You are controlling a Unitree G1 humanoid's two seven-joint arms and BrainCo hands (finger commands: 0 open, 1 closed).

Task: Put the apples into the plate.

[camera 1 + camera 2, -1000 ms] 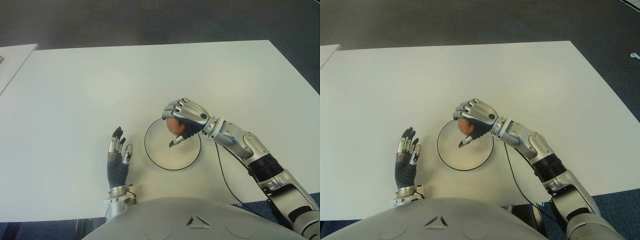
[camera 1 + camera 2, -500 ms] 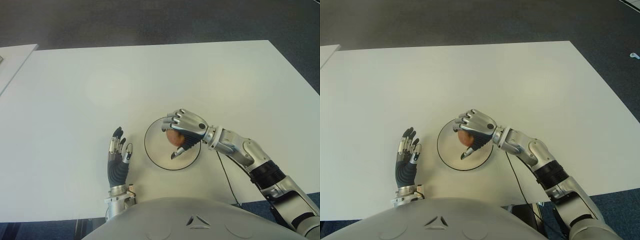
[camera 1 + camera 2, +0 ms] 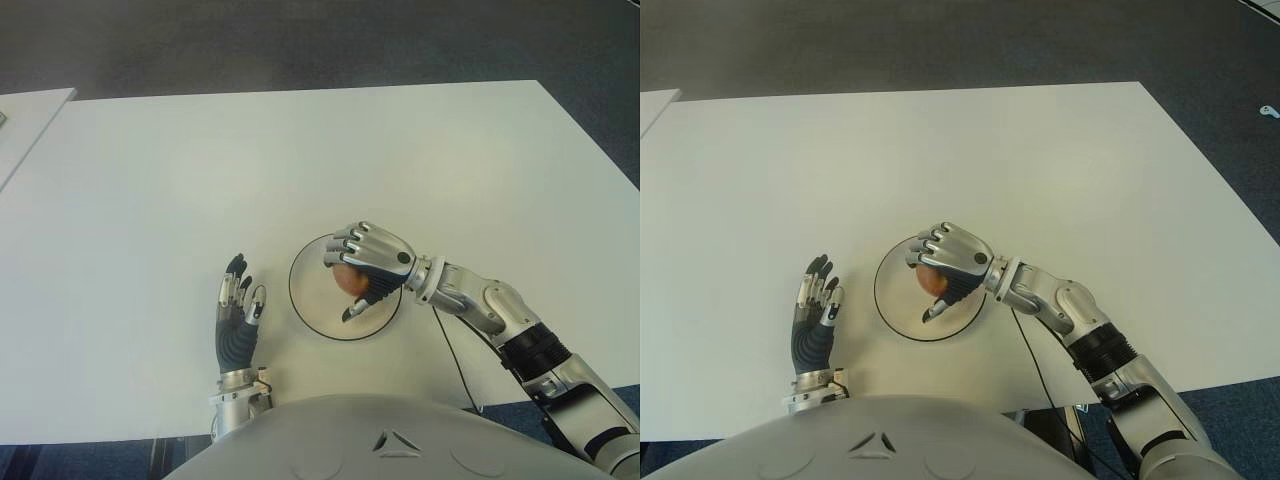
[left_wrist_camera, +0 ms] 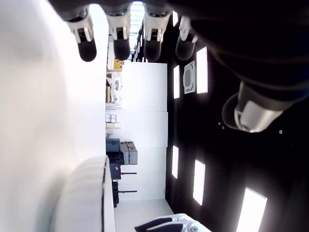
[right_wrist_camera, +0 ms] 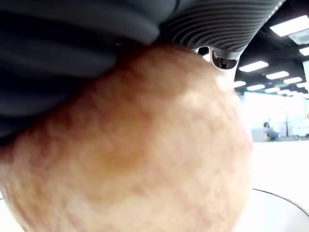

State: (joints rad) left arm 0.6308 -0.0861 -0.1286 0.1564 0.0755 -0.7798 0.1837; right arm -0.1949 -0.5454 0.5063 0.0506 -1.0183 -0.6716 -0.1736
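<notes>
Table (image 3: pixel 300 150): white, wide; dark carpet beyond its far edge; a second white surface (image 3: pixel 25 115) shows past the table's left corner
Plate (image 3: pixel 312 305): round, white with a dark rim; on the table near the robot's edge, a little right of the middle; bare on its left part
Apple (image 3: pixel 349 280): reddish with yellow flecks; over the plate's right half, inside the rim line; whether it touches the plate cannot be told; in the right wrist view it fills most of the picture (image 5: pixel 130 145), pressed against the ribbed dark palm, with the plate's rim low behind it
Right hand (image 3: pixel 366 262): over the plate's right half; fingers curled down around the apple from above, thumb tip pointing toward the plate's near side; forearm runs off to the plate's right and toward the robot
Left hand (image 3: pixel 238 315): left of the plate, well apart from the rim; palm facing sideways, toward the plate, fingers (image 4: pixel 87 46) straight and slightly spread, holding nothing; idle
Cable (image 3: pixel 447 350): thin, black; runs from the right wrist across the table, right of the plate, toward the robot
</notes>
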